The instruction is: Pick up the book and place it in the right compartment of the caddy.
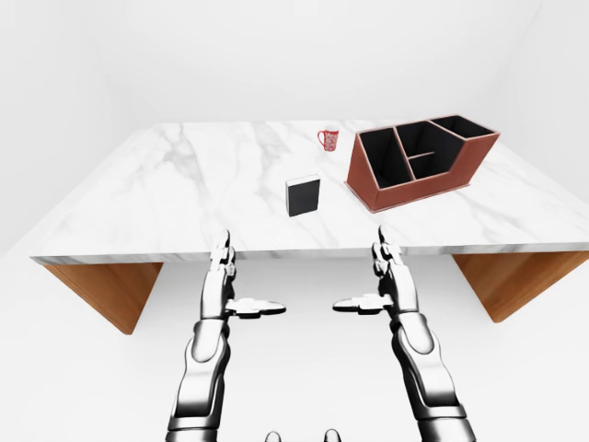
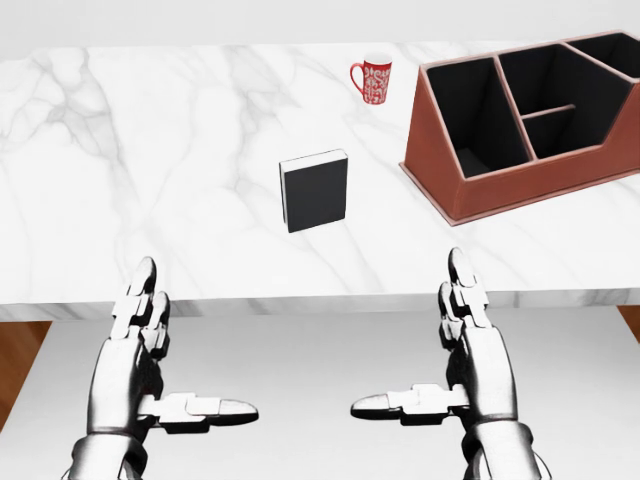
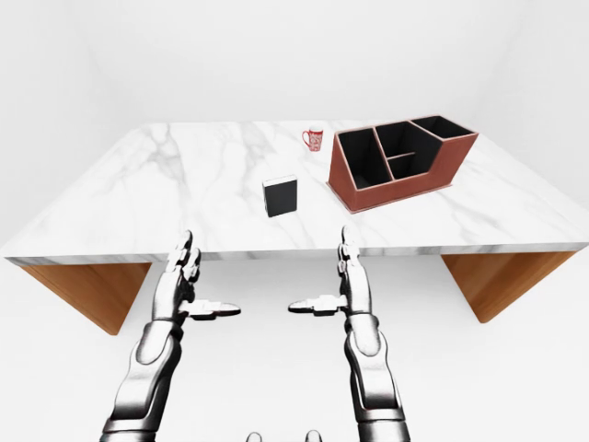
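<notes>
A black book (image 2: 315,191) with a white page edge stands upright on the marble table (image 2: 140,150), near the middle of the head view. To its right sits the red-brown caddy (image 2: 520,190) with several black compartments, turned at an angle. My left hand (image 2: 150,345) and right hand (image 2: 455,340) hover below the table's near edge, both open with fingers straight and thumbs pointing inward. Neither touches anything.
A red patterned mug (image 2: 373,79) stands above the book, left of the caddy. The table rests on wooden legs (image 1: 106,290) at both sides. White floor and walls surround it.
</notes>
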Robot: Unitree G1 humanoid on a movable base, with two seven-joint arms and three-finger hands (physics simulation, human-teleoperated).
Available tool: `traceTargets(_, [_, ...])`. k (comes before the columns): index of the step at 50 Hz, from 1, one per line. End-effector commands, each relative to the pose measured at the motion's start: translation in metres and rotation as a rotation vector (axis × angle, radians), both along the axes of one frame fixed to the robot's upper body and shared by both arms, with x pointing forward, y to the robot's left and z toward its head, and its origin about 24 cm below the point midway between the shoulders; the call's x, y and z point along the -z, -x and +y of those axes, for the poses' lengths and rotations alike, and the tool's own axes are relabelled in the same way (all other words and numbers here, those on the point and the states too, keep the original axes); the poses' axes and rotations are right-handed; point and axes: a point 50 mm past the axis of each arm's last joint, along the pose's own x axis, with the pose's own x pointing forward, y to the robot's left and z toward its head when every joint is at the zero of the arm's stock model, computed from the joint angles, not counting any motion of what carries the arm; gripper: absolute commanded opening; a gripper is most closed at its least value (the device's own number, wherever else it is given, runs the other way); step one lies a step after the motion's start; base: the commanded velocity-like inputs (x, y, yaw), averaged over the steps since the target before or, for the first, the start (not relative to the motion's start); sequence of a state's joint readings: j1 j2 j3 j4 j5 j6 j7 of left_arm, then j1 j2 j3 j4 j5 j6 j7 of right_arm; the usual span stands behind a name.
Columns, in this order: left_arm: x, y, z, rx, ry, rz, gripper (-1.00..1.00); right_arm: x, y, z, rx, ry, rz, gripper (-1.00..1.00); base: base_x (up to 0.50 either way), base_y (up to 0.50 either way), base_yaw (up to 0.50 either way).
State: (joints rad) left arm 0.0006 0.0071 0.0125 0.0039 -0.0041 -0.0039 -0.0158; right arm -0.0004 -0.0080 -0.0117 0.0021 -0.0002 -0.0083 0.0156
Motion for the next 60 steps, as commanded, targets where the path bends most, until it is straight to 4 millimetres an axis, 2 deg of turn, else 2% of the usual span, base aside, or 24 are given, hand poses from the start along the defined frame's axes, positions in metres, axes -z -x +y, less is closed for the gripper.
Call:
traceTargets(1, [0.002,0.001,0.005,0.007,-0.010,0.001,1.00,0.001,-0.001,-0.006,-0.006,0.020,-0.012,1.00,0.00,0.00,0.00])
traceTargets(7, [0.000,0.001,0.005,0.011,-0.006,-0.003,1.00,0.001,-0.001,-0.006,-0.005,0.023,-0.011,1.00,0.00,0.00,0.00])
traceTargets(9, [0.001,0.001,0.005,0.014,-0.007,-0.006,1.00,-0.004,-0.001,-0.006,-0.005,0.022,-0.011,1.00,0.00,0.00,0.00])
traceTargets(12, [0.000,0.001,0.004,0.013,-0.009,-0.004,1.00,0.002,-0.001,-0.006,-0.006,0.023,-0.011,1.00,0.00,0.00,0.00])
traceTargets(18, [0.000,0.001,0.004,0.012,-0.011,-0.003,1.00,0.001,0.001,-0.006,-0.006,0.014,-0.017,1.00,0.00,0.00,0.00])
traceTargets(21, [0.000,0.001,0.004,0.013,-0.012,-0.002,1.00,-0.006,0.002,-0.006,-0.007,0.010,-0.029,1.00,0.00,0.00,0.00])
traceTargets(28, [0.000,0.002,0.004,0.014,-0.015,-0.001,1.00,0.000,0.002,-0.006,-0.009,0.007,-0.027,1.00,0.00,0.00,0.00])
traceTargets(31, [0.001,0.001,0.004,0.014,-0.015,0.000,1.00,-0.011,0.003,-0.005,-0.014,0.017,-0.033,1.00,0.00,0.00,0.00])
traceTargets(33, [0.000,0.001,0.004,0.014,-0.016,0.000,1.00,-0.005,0.003,-0.004,-0.015,0.022,-0.033,1.00,0.00,0.00,0.00])
traceTargets(35, [0.001,0.001,0.004,0.013,-0.016,0.001,1.00,-0.014,0.003,-0.003,-0.014,0.029,-0.030,1.00,0.00,0.00,0.00])
traceTargets(38, [0.004,0.001,0.003,0.015,-0.019,0.001,1.00,0.001,0.003,-0.003,-0.016,0.036,-0.022,1.00,0.00,0.00,0.00])
traceTargets(39, [0.005,0.002,0.003,0.016,-0.021,0.000,1.00,-0.011,0.003,-0.002,-0.019,0.037,-0.023,1.00,0.00,0.00,0.25])
traceTargets(40, [0.005,0.002,0.003,0.016,-0.021,0.000,1.00,-0.013,0.004,-0.002,-0.020,0.037,-0.023,1.00,0.00,0.00,0.25])
traceTargets(47, [0.006,0.001,0.003,0.016,-0.020,0.003,1.00,-0.013,0.003,-0.002,-0.020,0.037,-0.019,1.00,0.00,0.00,0.36])
traceTargets(52, [0.003,0.000,0.003,0.018,-0.021,0.002,1.00,0.001,0.003,-0.002,-0.021,0.038,-0.020,1.00,0.00,0.00,0.37])
traceTargets(55, [0.003,0.000,0.003,0.018,-0.021,0.002,1.00,-0.012,0.003,-0.002,-0.021,0.037,-0.021,1.00,0.00,0.00,0.37])
traceTargets(60, [0.003,0.001,0.003,0.018,-0.021,0.003,1.00,-0.012,0.003,-0.002,-0.023,0.039,-0.021,1.00,0.00,0.00,0.37])
